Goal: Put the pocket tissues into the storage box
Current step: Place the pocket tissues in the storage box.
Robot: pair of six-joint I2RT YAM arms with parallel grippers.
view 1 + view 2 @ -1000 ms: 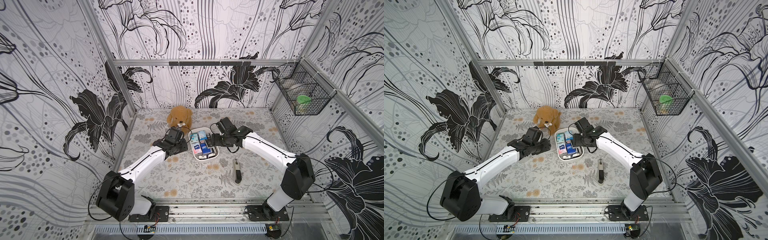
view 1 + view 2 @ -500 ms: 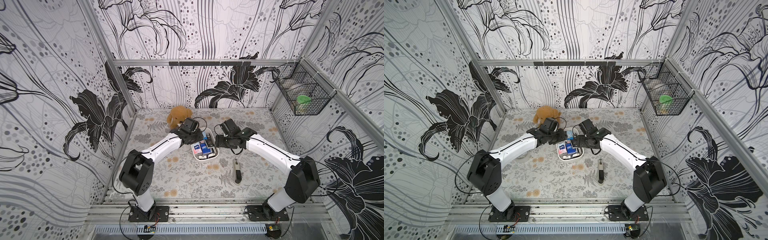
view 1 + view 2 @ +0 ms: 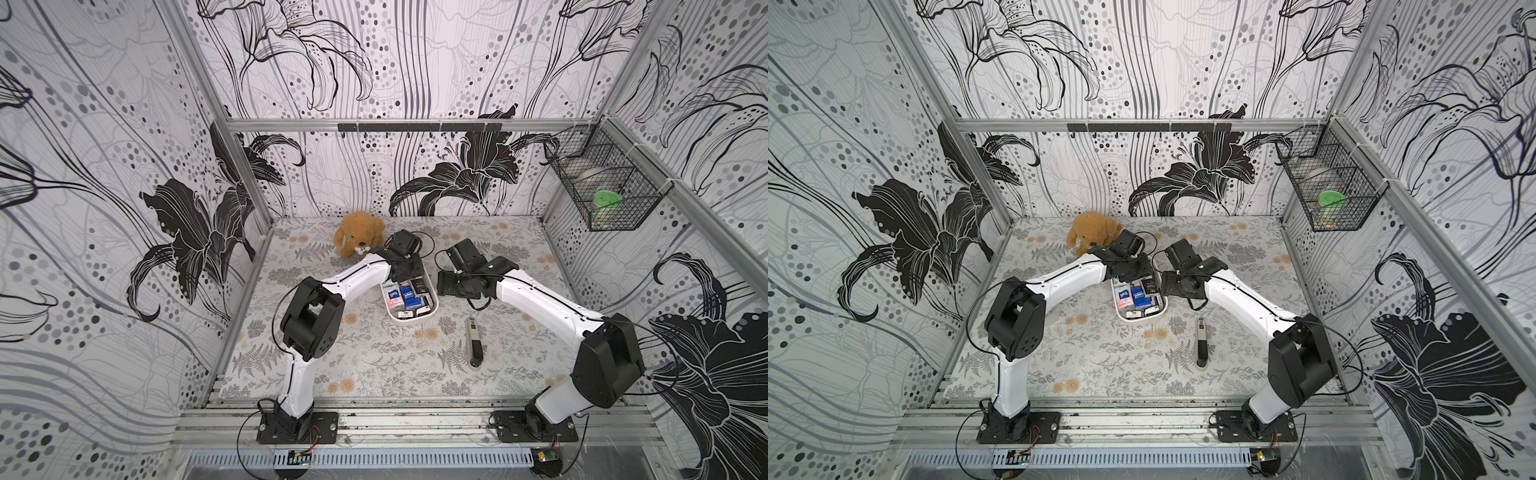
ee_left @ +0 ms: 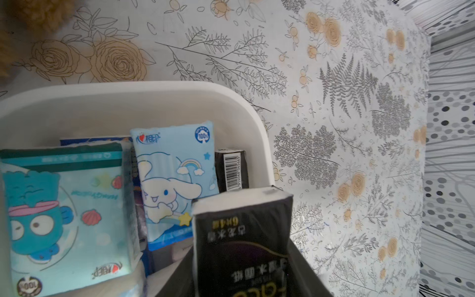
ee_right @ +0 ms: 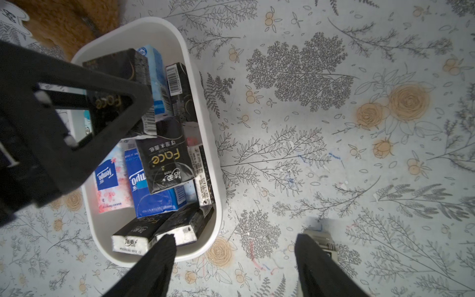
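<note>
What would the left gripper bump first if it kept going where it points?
The black packet in the left gripper would probably meet the pocket tissues in the storage box; depth is unclear.

I read gold "Face" on the held black packet [image 5: 108,100] and on a loose black packet [image 5: 164,159]. "Tempo" is on a dark blue packet [image 5: 154,203] and a pink-white packet [image 5: 108,180], and "100%" on a light blue packet [image 4: 174,167].

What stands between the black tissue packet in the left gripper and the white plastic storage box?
Nothing visible. The left gripper holds the black soft packet above the white rounded plastic box, near a corner; below lie only packets already stored. The open right gripper hangs beside it.
</note>
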